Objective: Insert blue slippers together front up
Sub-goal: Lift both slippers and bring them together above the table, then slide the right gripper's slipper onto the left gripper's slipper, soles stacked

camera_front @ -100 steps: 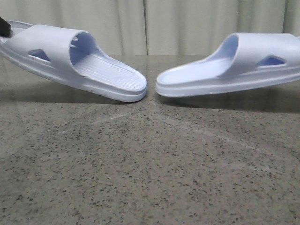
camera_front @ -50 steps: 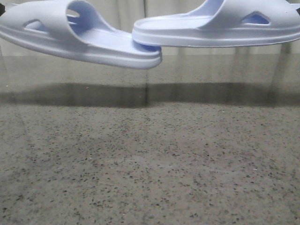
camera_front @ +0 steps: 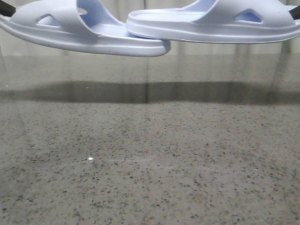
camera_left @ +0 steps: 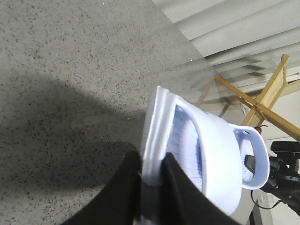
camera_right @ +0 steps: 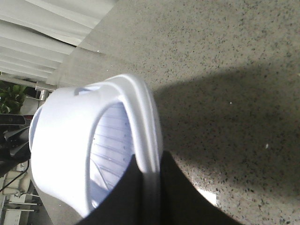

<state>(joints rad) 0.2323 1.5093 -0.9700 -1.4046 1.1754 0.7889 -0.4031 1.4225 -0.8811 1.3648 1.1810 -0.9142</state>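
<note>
Both blue slippers hang in the air above the table. The left slipper [camera_front: 70, 33] is at the upper left, footbed up, its open heel end pointing to the middle. The right slipper [camera_front: 211, 26] is at the upper right, and its heel end lies over the left slipper's heel end. My left gripper [camera_front: 3, 9] shows as a black tip at the left edge. In its wrist view it [camera_left: 151, 161] is shut on the left slipper's sole rim [camera_left: 215, 154]. My right gripper [camera_front: 295, 11] is shut on the right slipper's sole rim [camera_right: 147, 161], the strap [camera_right: 65, 140] beside it.
The speckled grey stone tabletop [camera_front: 150, 164] lies below, with the slippers' shadow across its far part. A pale curtain [camera_front: 211, 49] hangs behind. A wooden frame [camera_left: 262, 103] stands off the table's far side.
Both slippers have risen and come together. Earlier their heel ends were apart near the table; now the right heel overlaps the left one, and the left slipper is more level.
</note>
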